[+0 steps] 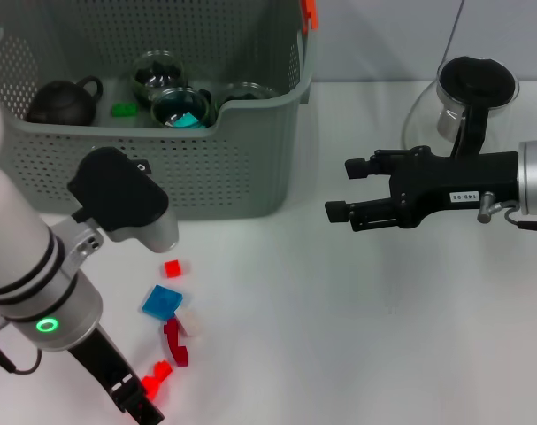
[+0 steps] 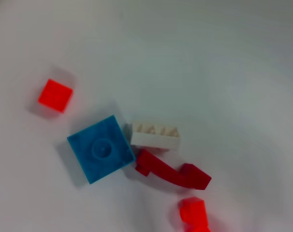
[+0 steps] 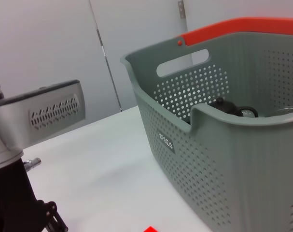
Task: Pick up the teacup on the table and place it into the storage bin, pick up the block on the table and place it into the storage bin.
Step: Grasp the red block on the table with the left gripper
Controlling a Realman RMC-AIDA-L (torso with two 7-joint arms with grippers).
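Nearest, the left gripper (image 1: 137, 400) hovers low over scattered blocks — a blue block (image 1: 163, 301), red ones, a white one — its fingers unreadable. These remain unstored. Beyond, the storage bin (image 1: 250, 168) already holds cups and a green block (image 1: 123, 111). The right gripper (image 1: 339, 190) waits empty, jaws apart, beside it.
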